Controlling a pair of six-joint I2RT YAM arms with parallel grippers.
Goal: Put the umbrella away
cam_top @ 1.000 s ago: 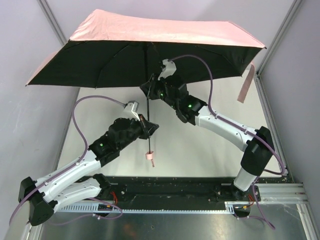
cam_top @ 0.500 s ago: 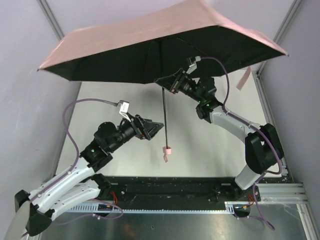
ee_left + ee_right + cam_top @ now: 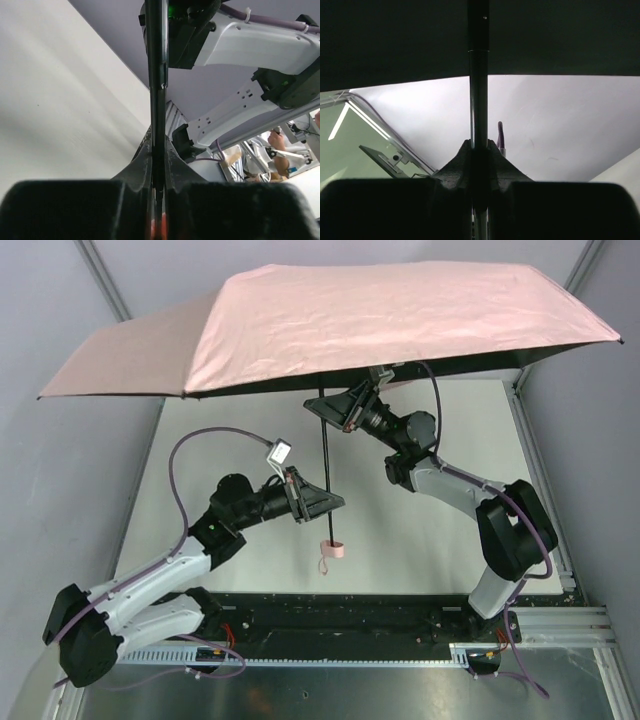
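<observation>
The umbrella [image 3: 380, 325] is spread open above the table, its pale pink canopy tilted and filling the upper part of the top view. Its thin dark shaft [image 3: 329, 470] hangs straight down to a small pink handle [image 3: 333, 549] with a wrist loop. My right gripper [image 3: 328, 408] is shut on the shaft just under the canopy, and that same shaft [image 3: 478, 100] runs between its fingers in the right wrist view. My left gripper [image 3: 335, 504] is shut on the lower shaft [image 3: 157, 75] a little above the handle. The canopy's black underside [image 3: 560, 35] fills the top of the right wrist view.
The white table [image 3: 420, 530] lies below the umbrella. Grey enclosure walls [image 3: 60, 460] stand close on both sides, and the canopy reaches nearly to them. A black rail [image 3: 350, 615] with the arm bases runs along the near edge.
The canopy has tipped so its pink top faces the camera. My left gripper has moved right, still closed on the lower shaft.
</observation>
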